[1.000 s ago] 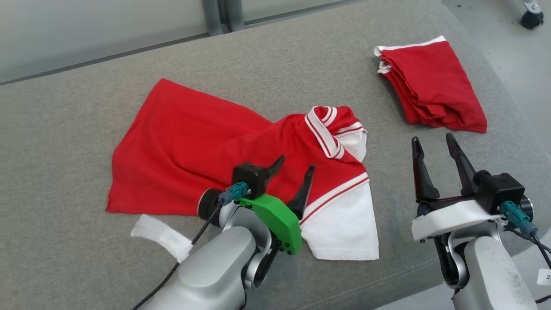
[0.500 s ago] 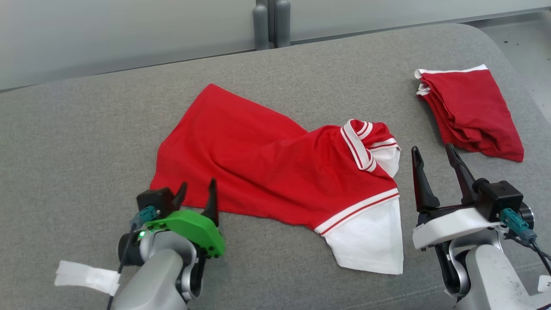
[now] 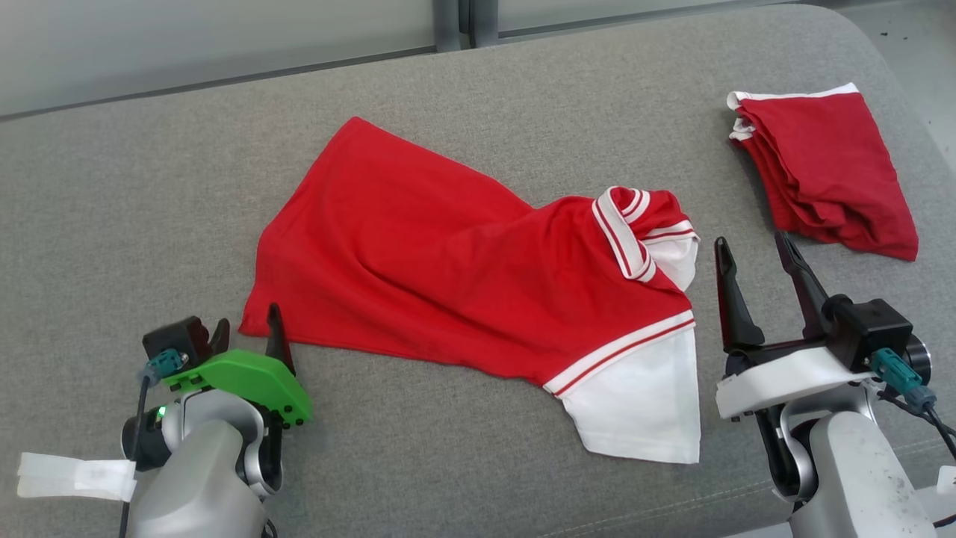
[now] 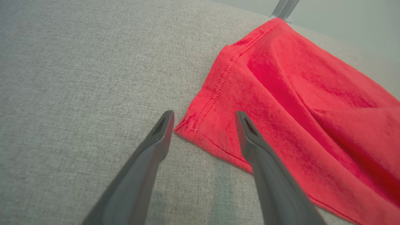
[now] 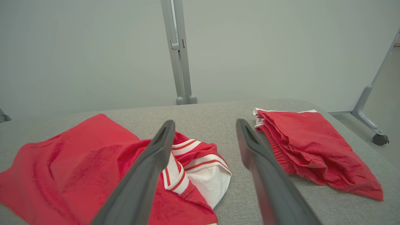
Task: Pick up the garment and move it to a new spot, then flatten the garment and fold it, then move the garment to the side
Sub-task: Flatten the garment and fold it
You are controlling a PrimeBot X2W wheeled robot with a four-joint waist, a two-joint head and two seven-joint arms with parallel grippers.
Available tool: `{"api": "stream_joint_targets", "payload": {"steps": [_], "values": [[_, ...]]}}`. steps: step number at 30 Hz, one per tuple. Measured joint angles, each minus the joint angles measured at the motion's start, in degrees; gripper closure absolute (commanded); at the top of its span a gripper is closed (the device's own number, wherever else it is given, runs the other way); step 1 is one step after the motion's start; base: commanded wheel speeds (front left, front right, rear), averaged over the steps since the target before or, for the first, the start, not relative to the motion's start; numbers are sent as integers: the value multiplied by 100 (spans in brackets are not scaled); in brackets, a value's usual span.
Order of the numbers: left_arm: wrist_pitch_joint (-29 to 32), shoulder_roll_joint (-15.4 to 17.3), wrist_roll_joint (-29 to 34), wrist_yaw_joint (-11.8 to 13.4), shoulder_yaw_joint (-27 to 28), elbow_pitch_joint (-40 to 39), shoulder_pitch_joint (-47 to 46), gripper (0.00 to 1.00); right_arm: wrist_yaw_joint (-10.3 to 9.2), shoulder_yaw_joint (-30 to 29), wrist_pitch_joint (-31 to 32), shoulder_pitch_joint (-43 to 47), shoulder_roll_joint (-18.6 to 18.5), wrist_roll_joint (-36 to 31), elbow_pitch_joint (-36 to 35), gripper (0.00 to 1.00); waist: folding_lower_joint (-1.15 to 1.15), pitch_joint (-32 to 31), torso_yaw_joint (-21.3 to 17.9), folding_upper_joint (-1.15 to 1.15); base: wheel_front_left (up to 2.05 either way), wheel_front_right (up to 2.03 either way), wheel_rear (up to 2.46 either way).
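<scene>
Head view: we see the shirt (image 3: 463,276) lying rumpled across the middle of the frame on the grey cushion (image 3: 149,187). Its red body runs toward the upper left, its striped collar (image 3: 620,239) sits right of centre, and its white sleeve (image 3: 642,403) is at the lower centre-right.

Our left gripper (image 3: 248,321) is at the lower left, its jaws spread wide and holding nothing, with its tips right at the shirt's lower-left corner (image 4: 187,128). In the left wrist view that corner lies between the two fingers (image 4: 150,156). The right-hand one is over red cloth and the left-hand one is over bare cushion; we cannot tell whether either touches the fabric.

Our right gripper (image 3: 750,240) stands at the lower right, likewise wide open and empty. It is just beside the sleeve and collar, off the cloth.

A folded red pile (image 3: 821,168) lies at the upper right, apart from the shirt.
</scene>
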Motion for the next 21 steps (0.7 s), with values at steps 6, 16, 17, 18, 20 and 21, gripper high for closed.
{"api": "stream_joint_targets", "payload": {"steps": [6,16,17,18,20,21], "values": [[1,-16,179,-131,73,376,-151,39,0,-21,1,-48,1,-33,-14,0,0,139,-79,0,0,0,0],[1,12,497,-199,55,789,-444,54,0,12,0,-83,1,-32,-9,0,0,203,-108,0,0,0,0],[1,4,522,-230,24,873,-466,56,0,15,0,-92,1,-32,-8,0,0,209,-115,0,0,0,0],[5,-7,550,-254,-18,951,-486,57,0,15,0,-97,1,-31,-4,0,0,213,-123,0,0,0,0],[44,-32,563,-286,-71,1106,-554,60,0,15,-1,-99,0,-31,4,0,0,220,-138,0,0,0,0],[46,-37,566,-304,-89,1187,-599,62,0,15,-1,-99,1,-31,11,0,0,221,-144,0,0,0,0]]}}
